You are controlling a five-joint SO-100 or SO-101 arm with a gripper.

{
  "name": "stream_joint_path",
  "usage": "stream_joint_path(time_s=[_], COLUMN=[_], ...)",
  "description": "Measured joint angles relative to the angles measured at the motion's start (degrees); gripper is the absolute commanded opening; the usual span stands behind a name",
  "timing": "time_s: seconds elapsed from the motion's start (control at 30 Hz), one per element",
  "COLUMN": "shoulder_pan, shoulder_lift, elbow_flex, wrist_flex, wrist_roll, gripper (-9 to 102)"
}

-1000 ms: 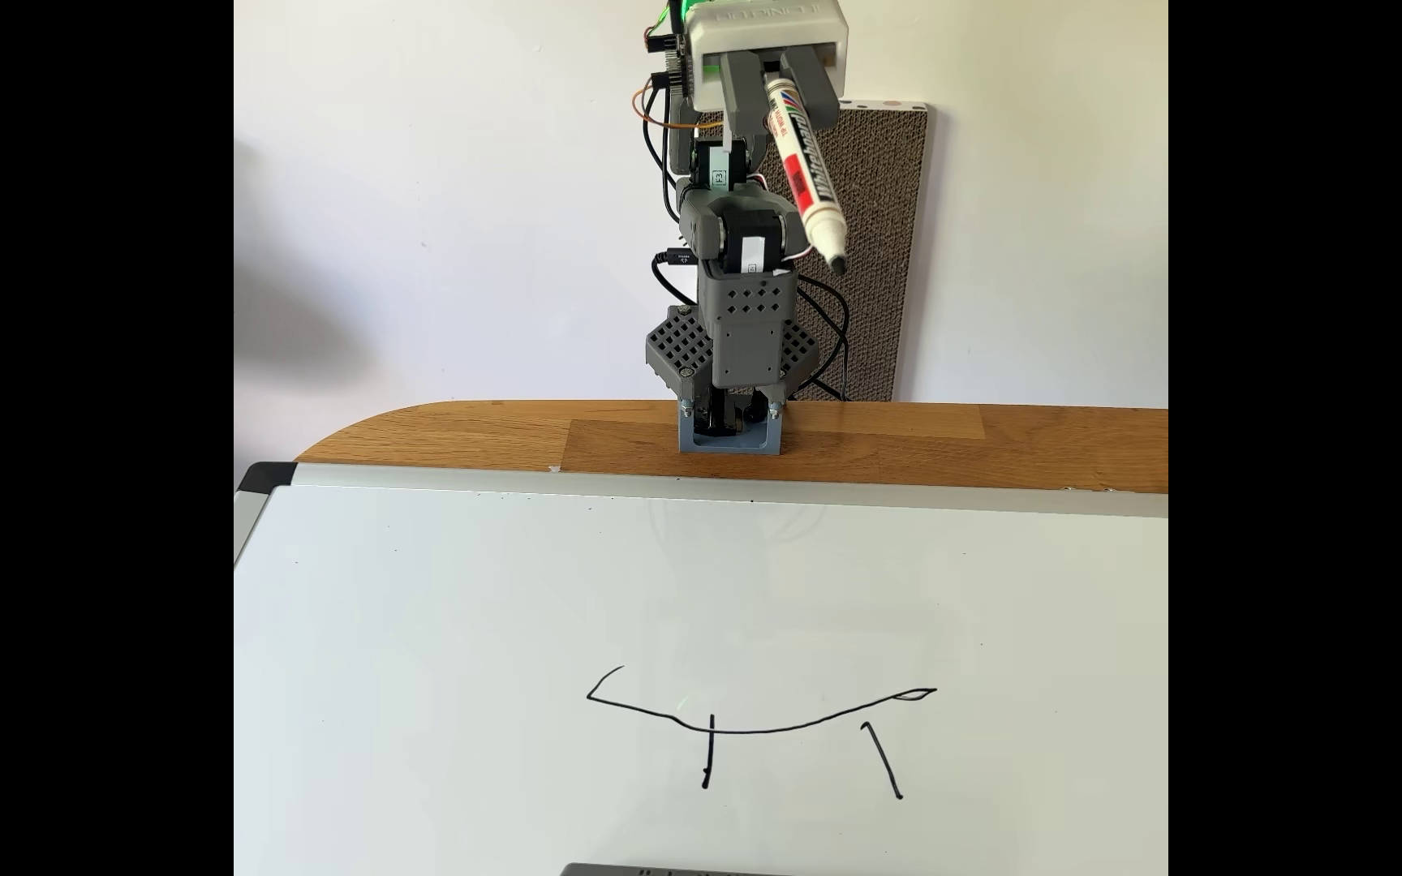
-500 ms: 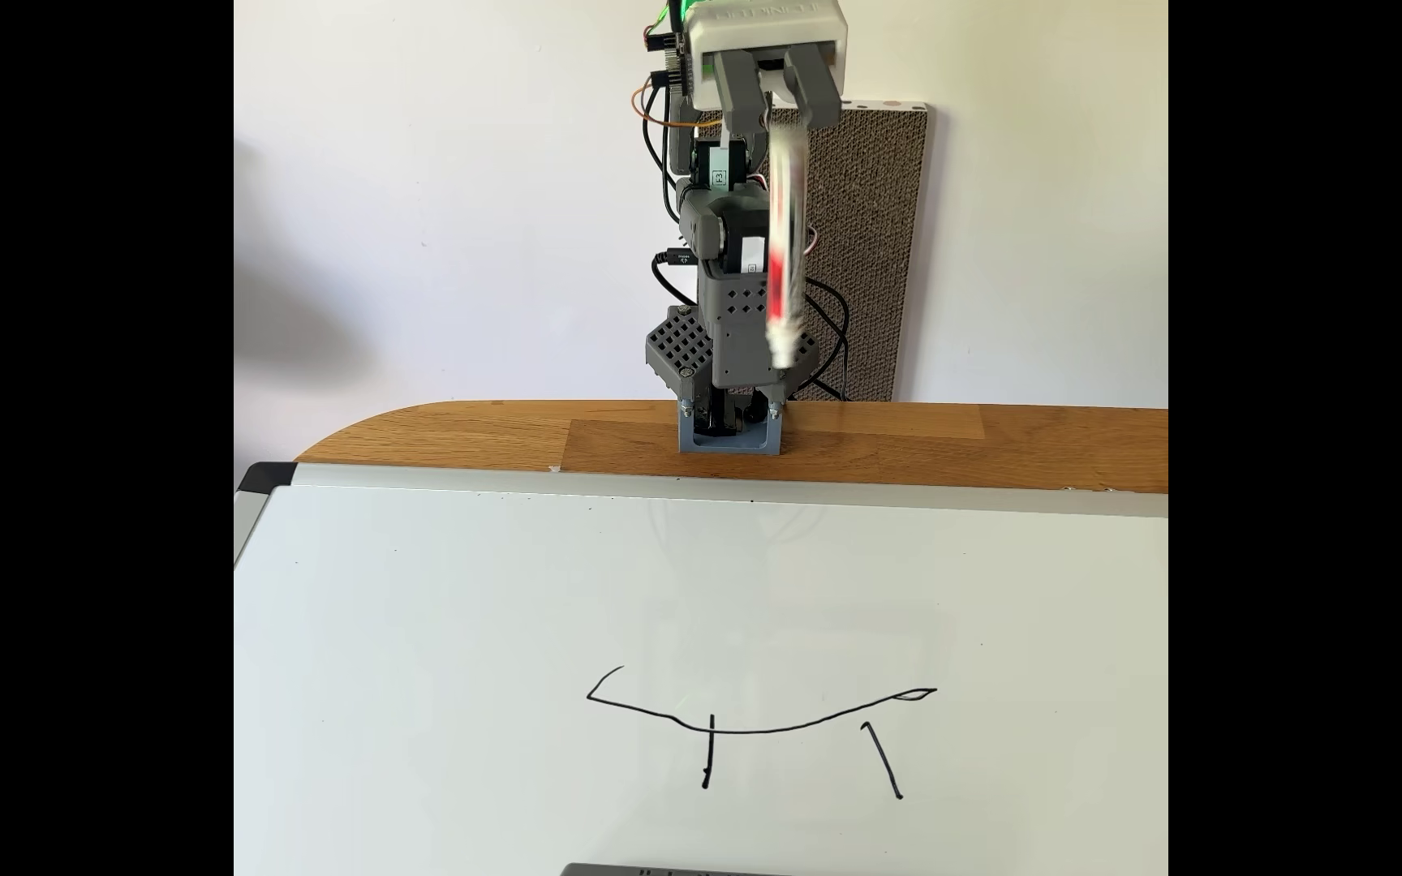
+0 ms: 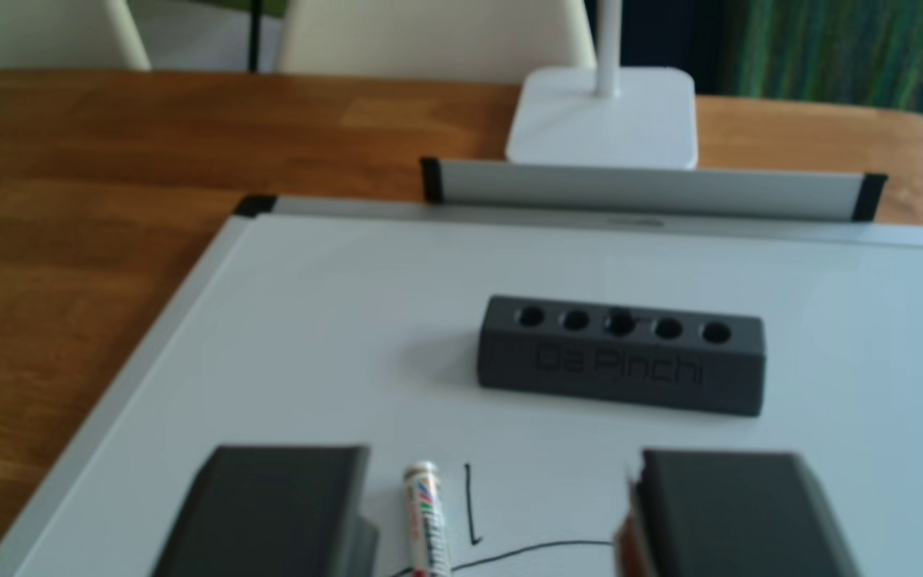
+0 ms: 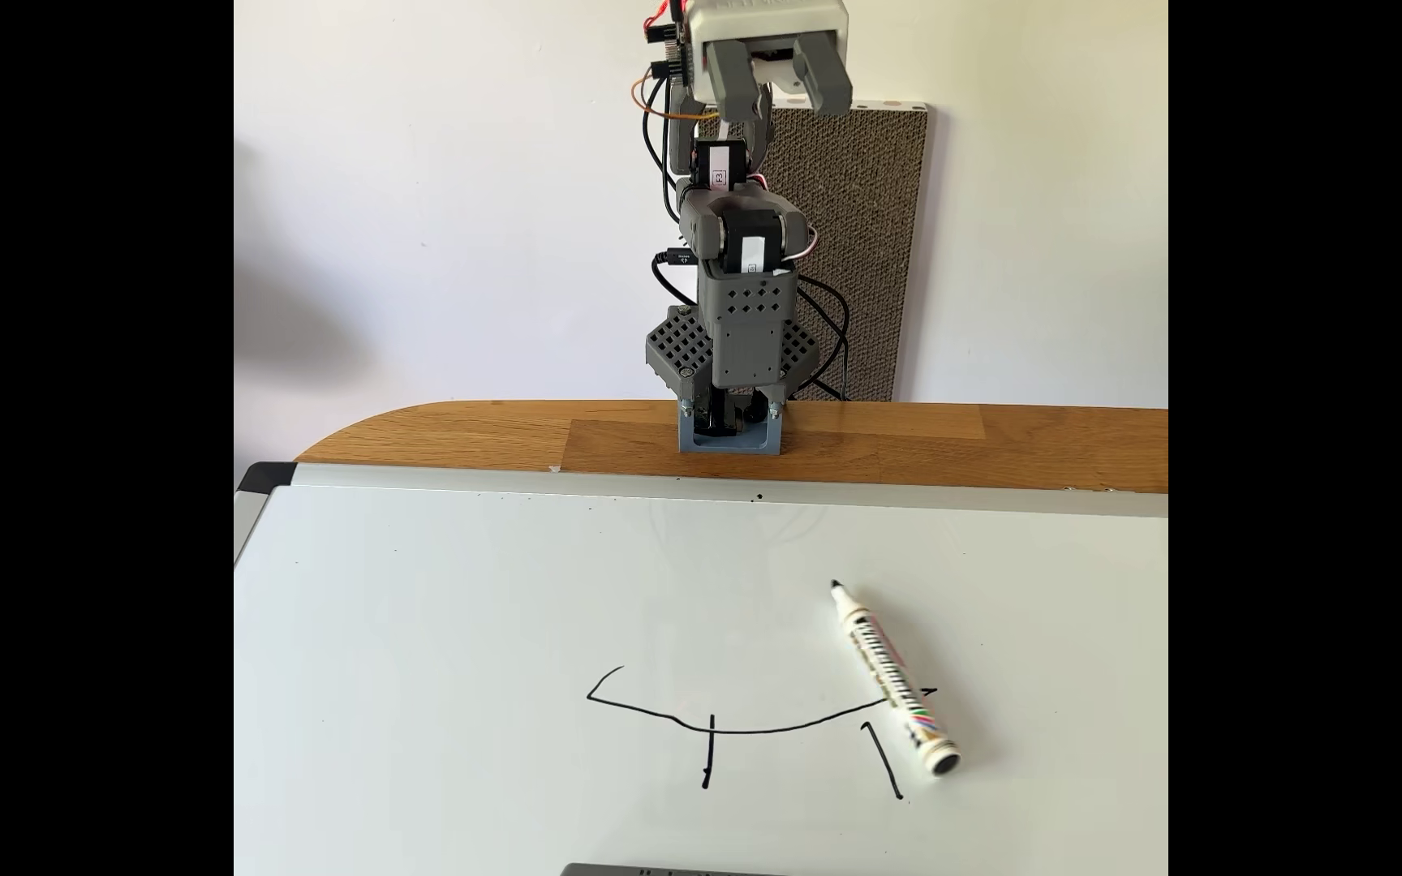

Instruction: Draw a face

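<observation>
The face (image 4: 748, 731) is a thin black drawing on the whiteboard (image 4: 470, 674): a long shallow curve with two short strokes below it. A white marker (image 4: 891, 674), uncapped, lies flat on the board across the curve's right end. My gripper (image 4: 788, 108) hangs high above the arm's base, open and empty. In the other view the two dark fingers (image 3: 270, 510) frame the marker (image 3: 426, 516), one hooked stroke and part of the curve of the face (image 3: 469, 505); the gripper (image 3: 503, 460) is well above the board.
A grey pen block (image 3: 620, 355) with several holes stands on the board beyond the drawing. Behind it are the board's tray (image 3: 648, 188) and a white stand base (image 3: 603, 116). A cardboard panel (image 4: 858, 253) leans on the wall behind the arm.
The gripper opened and let go of the marker. It fell from between the fingers and now lies on the whiteboard over the curve's right end.
</observation>
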Motion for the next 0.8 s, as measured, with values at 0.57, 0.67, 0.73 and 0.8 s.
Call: stream_joint_path(time_s=[0.57, 0.67, 0.73, 0.8], shoulder_pan=[0.00, 0.00, 0.00, 0.00], shoulder_lift=[0.00, 0.00, 0.00, 0.00], elbow_flex=[0.00, 0.00, 0.00, 0.00], wrist_flex=[1.93, 1.93, 1.93, 1.93], wrist_roll=[0.00, 0.00, 0.00, 0.00], gripper=[99, 99, 99, 99])
